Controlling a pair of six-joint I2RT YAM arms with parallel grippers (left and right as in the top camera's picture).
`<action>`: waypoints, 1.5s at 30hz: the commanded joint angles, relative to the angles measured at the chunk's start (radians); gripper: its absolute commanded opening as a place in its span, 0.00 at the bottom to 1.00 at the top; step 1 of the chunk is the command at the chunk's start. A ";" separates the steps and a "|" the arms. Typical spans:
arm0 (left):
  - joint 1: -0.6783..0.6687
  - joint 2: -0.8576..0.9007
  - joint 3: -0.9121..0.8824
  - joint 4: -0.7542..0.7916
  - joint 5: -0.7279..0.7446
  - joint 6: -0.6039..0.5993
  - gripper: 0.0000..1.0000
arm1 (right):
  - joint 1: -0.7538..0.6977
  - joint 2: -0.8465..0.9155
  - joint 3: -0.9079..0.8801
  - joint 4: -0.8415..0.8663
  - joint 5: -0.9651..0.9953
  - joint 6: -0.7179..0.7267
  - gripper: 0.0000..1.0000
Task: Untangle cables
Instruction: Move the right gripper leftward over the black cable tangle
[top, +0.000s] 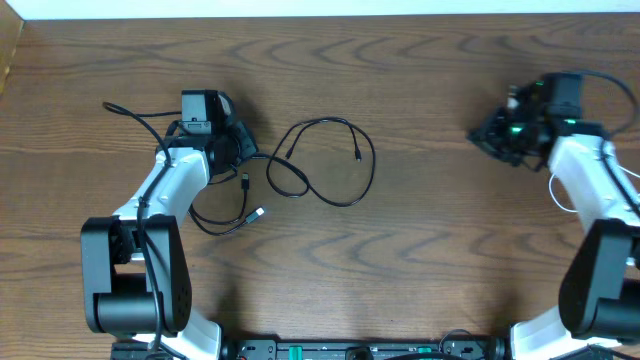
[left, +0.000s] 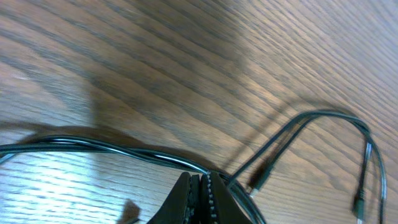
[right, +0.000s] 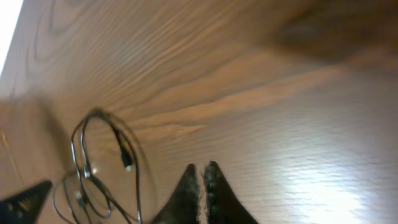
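Wood-grain counter (top: 420, 250) carries the black cables (left: 124, 150), sprawled in loose loops on its left half. My left gripper (left: 200, 177) has its jaws pressed together against a strand; I cannot tell if it is pinched. My right gripper (right: 202, 168) hangs well apart from them, jaws closed on nothing.

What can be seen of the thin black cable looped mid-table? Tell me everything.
The cable is a thin, dark, glossy cord that looks rubbery. It lies slack and flat on the wooden table in one open loop, with a smaller curl at its left. A small dark plug ends one strand inside the loop. Its left part runs to the left gripper, whose jaws are shut; whether they pinch it cannot be told.
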 joint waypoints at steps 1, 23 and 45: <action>-0.002 0.000 0.005 -0.012 -0.091 -0.016 0.08 | 0.095 0.017 0.005 0.036 -0.011 -0.040 0.16; 0.080 0.000 0.005 -0.075 -0.163 -0.135 0.12 | 0.632 0.027 0.005 0.394 0.034 -0.132 0.55; 0.080 0.000 0.005 -0.074 -0.163 -0.135 0.12 | 0.702 0.390 0.005 0.535 -0.301 0.264 0.56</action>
